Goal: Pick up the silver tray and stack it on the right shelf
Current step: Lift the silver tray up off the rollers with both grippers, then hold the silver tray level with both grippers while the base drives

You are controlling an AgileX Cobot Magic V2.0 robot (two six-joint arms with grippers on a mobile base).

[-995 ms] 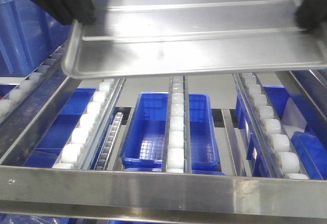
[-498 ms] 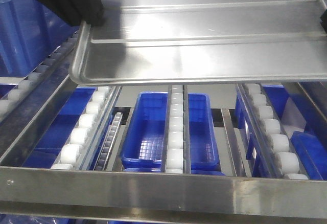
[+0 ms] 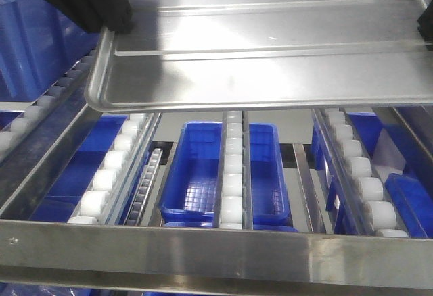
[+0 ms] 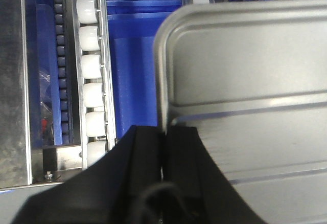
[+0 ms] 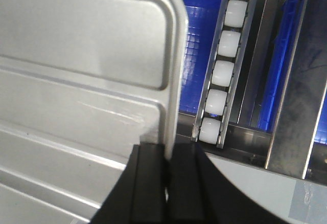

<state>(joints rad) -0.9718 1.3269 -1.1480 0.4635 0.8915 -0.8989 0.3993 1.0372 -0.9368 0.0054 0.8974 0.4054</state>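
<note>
Held the silver tray [image 3: 270, 59] open side up by its two short rims, the two long ribs running from side to side across the base. Pinched the left rim with the left gripper [image 4: 163, 144], jaws closed on the metal edge a little way from a rounded corner. Pinched the right rim the same way with the right gripper [image 5: 167, 157], jaws closed on the edge. Showed no gap between pads and rim in either wrist view.

Carried the tray roughly level over the right shelf [image 3: 216, 249], reaching out over the broad front bar at the shelf's front edge. Spanned the lanes of white rollers [image 3: 232, 174] from the left edge of the shelf to past the right-hand lane, hiding their far ends. Could not tell whether the underside touched any roller.

Left the near stretch of every lane in view, with a blue bin [image 3: 196, 167] visible below, between the lanes.
</note>
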